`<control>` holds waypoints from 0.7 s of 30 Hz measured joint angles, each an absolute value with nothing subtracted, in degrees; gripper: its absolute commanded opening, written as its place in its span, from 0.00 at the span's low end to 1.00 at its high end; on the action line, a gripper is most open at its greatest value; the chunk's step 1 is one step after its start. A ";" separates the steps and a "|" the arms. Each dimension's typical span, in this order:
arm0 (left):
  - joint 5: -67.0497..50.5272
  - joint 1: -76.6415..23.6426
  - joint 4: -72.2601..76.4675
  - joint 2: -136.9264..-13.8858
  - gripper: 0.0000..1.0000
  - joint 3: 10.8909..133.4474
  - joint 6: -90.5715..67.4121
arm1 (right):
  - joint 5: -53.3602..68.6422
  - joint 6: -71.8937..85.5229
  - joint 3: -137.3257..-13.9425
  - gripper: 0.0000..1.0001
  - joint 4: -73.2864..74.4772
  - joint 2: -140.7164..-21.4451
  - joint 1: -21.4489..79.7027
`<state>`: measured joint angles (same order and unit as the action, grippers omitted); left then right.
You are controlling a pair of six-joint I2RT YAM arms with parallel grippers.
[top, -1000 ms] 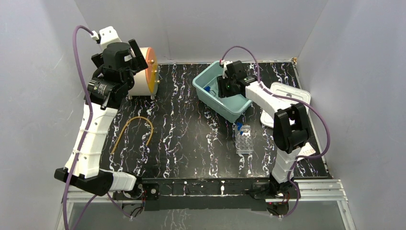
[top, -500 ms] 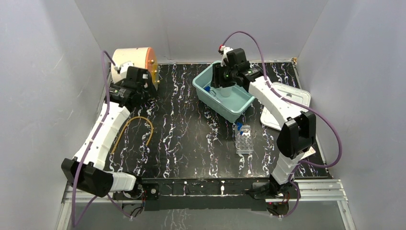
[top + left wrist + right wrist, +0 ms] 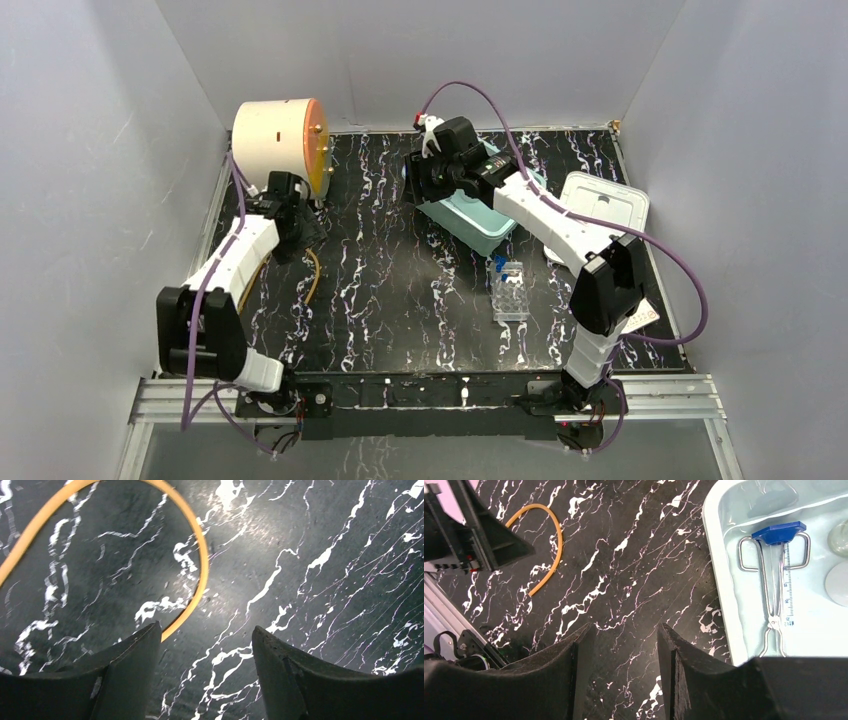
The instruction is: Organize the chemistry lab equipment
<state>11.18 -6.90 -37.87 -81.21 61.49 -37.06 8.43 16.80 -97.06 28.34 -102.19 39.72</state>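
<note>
The left gripper [image 3: 206,630] hangs low over the black, white-veined tabletop [image 3: 325,540]. Its 2 dark fingers [image 3: 127,670] are spread apart, with only bare surface in the gap. A loop of yellowish-orange rubber tubing [image 3: 200,565] lies flat on the table. Its curve runs down to the tip of the left-hand finger and passes out of sight behind it; whether the 2 touch cannot be told. In the top view the tubing sits at the left side of the table, near the big cream drum with an orange face [image 3: 275,135] that stands in the far left corner.

The right gripper [image 3: 625,627] is also parted and empty, hovering above the tabletop just beside the left rim of the teal plastic bin [image 3: 719,580]. Inside the bin lie a thin clear tube with a blue cap [image 3: 780,532] and a printed scale, and a pair of wire metal tongs [image 3: 765,595] alongside it. At the right edge of that view are a rounded glass piece [image 3: 840,537] and a white rounded shape [image 3: 839,582], both too cropped to name.

The clear plastic tube rack [image 3: 511,293] stands on the table nearer the arms than the bin and apart from it, with 2 blue pieces [image 3: 497,263] at its far end. A white rectangular lid [image 3: 600,205] lies to the right of the bin.
</note>
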 measured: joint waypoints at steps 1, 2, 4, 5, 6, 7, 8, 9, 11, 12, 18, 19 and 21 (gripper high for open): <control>10.50 -6.90 -36.58 -82.46 0.61 61.49 -36.86 | 8.56 16.80 -97.06 0.57 28.36 -102.41 39.72; 9.87 -6.87 -35.38 -83.72 0.58 61.43 -36.71 | 8.58 16.80 -97.06 0.57 28.36 -102.59 39.72; 9.15 -6.87 -32.97 -85.97 0.56 60.71 -36.62 | 8.60 16.78 -97.06 0.57 28.36 -102.78 39.72; 8.80 -6.87 -31.70 -86.98 0.56 59.86 -36.58 | 8.60 16.78 -97.03 0.57 28.36 -102.80 39.72; 8.45 -6.87 -30.85 -87.85 0.56 58.89 -36.58 | 8.58 16.78 -97.03 0.57 28.34 -102.80 39.72; 8.25 -6.87 -30.15 -88.64 0.56 57.82 -36.60 | 8.58 16.78 -97.01 0.57 28.34 -102.80 39.72; 8.08 -6.87 -29.82 -89.41 0.55 56.77 -36.67 | 8.58 16.75 -96.97 0.57 28.29 -102.80 39.72; 7.94 -6.87 -29.56 -90.02 0.55 55.77 -36.67 | 8.58 16.73 -96.97 0.57 28.27 -102.80 39.72; 7.88 -6.87 -28.80 -90.48 0.54 53.74 -36.71 | 8.56 16.67 -96.86 0.57 28.21 -102.80 39.72; 7.90 -6.87 -28.69 -90.48 0.52 52.99 -36.71 | 8.56 16.62 -96.84 0.57 28.16 -102.80 39.72; 8.56 -7.11 -27.44 -90.50 0.41 51.27 -36.67 | 7.81 16.16 -96.75 0.57 28.18 -102.80 40.05; 8.78 -7.27 -27.49 -90.59 0.38 51.24 -36.67 | 7.53 16.01 -96.75 0.57 28.18 -102.80 40.21; 9.39 -7.55 -27.83 -90.87 0.31 51.37 -36.69 | 6.96 15.55 -96.75 0.57 28.23 -102.80 40.64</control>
